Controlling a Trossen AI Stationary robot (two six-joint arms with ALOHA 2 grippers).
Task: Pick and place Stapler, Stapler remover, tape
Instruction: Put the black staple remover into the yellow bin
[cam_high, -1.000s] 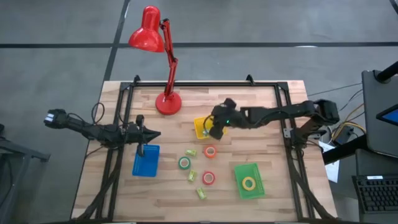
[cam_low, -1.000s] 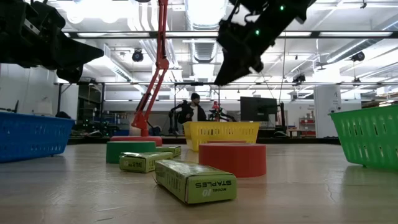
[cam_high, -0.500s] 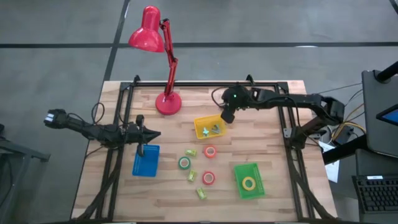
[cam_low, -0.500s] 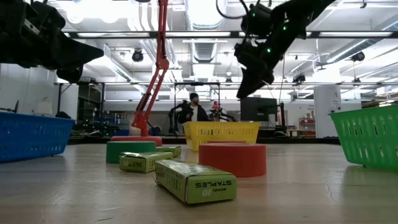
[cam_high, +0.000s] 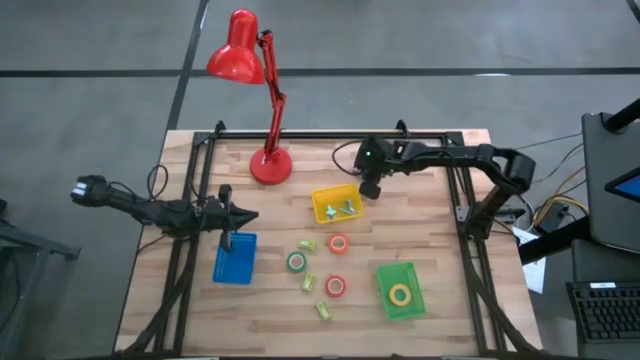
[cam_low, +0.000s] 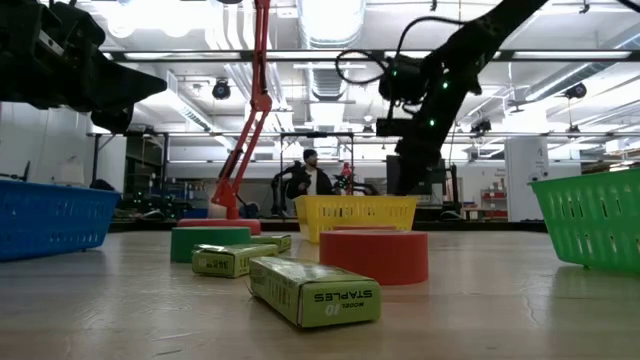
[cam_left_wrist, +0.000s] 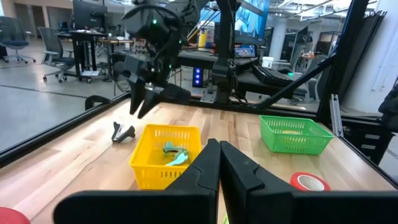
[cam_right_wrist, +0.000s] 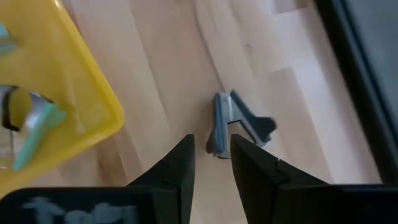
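My right gripper (cam_high: 370, 188) (cam_right_wrist: 211, 165) is open and points down beside the far right corner of the yellow basket (cam_high: 337, 205). A dark staple remover (cam_right_wrist: 236, 124) (cam_left_wrist: 122, 132) lies on the wood just beyond its fingertips, untouched. More removers lie in the yellow basket (cam_right_wrist: 56, 99). The orange tape (cam_high: 339, 243), green tape (cam_high: 297, 262) and red tape (cam_high: 336, 286) lie flat on the table. The yellow tape (cam_high: 401, 295) lies in the green basket (cam_high: 400, 272). My left gripper (cam_high: 243, 214) (cam_left_wrist: 217, 163) is shut and waits above the blue basket (cam_high: 235, 258). No stapler shows plainly.
A red desk lamp (cam_high: 270, 165) stands at the far edge, left of the yellow basket. Small lime-green staple boxes (cam_high: 309, 283) lie among the tape rolls. A black frame (cam_high: 455, 170) borders the table. A person (cam_low: 313, 178) is in the room beyond.
My right gripper has moved from over the yellow basket toward the table's far right, tipped from a slant to a steeper slant, and come lower beside the basket.
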